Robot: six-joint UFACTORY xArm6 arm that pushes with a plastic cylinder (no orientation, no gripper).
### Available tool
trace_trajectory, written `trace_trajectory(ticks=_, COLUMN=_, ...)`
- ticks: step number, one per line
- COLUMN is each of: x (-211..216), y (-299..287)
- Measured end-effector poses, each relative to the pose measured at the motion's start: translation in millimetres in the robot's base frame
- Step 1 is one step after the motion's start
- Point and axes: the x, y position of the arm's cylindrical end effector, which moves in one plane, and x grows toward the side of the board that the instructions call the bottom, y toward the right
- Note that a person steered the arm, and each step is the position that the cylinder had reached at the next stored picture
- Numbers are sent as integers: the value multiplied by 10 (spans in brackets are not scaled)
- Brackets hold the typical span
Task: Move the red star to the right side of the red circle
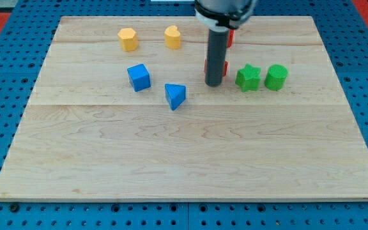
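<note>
My tip (pixel 213 84) rests on the wooden board (pixel 184 153), right of centre in the upper half. A red block (pixel 225 68) sits directly behind the rod and touches or nearly touches it. Only slivers of it show on both sides, so I cannot make out its shape. A second red block (pixel 230 38) is higher up, mostly hidden behind the arm, and its shape is also unclear. I cannot tell which one is the star and which is the circle.
A green star (pixel 248 78) and a green circle (pixel 276 76) stand just right of my tip. A blue cube (pixel 138 77) and a blue triangle (pixel 175 96) lie to its left. A yellow hexagon (pixel 128 39) and a yellow heart (pixel 172 37) sit near the top.
</note>
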Motion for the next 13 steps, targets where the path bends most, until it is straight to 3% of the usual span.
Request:
trace_trajectory(ticks=1, x=-71, y=-170)
trace_trajectory(ticks=3, x=-271, y=261)
trace_trajectory(ticks=5, x=-558, y=-121)
trace_trajectory(ticks=8, x=-696, y=665)
trace_trajectory(ticks=10, x=-453, y=743)
trace_trajectory(ticks=13, x=-833, y=1056)
